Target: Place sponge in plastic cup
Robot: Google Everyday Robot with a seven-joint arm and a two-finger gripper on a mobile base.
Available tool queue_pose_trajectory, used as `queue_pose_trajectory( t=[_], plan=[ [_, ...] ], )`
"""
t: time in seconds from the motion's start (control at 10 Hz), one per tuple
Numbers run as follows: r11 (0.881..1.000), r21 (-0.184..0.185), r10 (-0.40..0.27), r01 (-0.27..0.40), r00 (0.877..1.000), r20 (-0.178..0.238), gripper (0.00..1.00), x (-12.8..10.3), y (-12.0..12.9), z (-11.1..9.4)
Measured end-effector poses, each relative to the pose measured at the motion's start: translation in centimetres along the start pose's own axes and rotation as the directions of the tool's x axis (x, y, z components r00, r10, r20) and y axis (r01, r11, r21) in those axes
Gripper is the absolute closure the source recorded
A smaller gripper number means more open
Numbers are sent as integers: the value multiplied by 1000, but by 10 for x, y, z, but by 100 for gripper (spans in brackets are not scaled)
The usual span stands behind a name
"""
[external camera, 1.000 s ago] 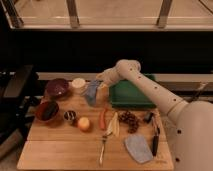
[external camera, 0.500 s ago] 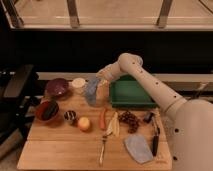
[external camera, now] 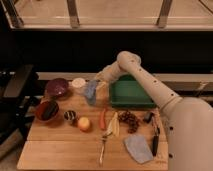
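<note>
The sponge (external camera: 90, 93) hung just above the wooden table (external camera: 60, 150), beside the white container (external camera: 78, 82) — apparently clamped in the gripper (external camera: 96, 86). The plastic cup could not be made out apart from it. By my judgement, pickup looked done — placing in the cup remained.

Staged lab or test kitchen setup. Wooden tabletop (external camera: 60, 150) laid with mixed props: purple bowl (external camera: 56, 88), red bowl (external camera: 46, 110), carrot (external camera: 103, 119), banana (external camera: 114, 124), grapes (external camera: 129, 119), green bin (external camera: 129, 94). Dark surround, railing posts across top of frame. Gripper (external camera: 95, 85) of white robot arm (external camera: 150, 87) at frame centre, above table.
</note>
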Motion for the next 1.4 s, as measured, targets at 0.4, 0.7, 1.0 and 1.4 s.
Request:
queue_pose_trajectory(
  t=[0.4,0.7,1.0,1.4],
  plan=[
    [998,-27,62,-62,998,11,86,3,14,19],
    [993,-28,119,-119,993,1,56,17,20,35],
    [989,-19,149,-150,989,-19,26,30,15,40],
    [986,-5,169,-169,986,-14,21,36,5,35]
  ],
)
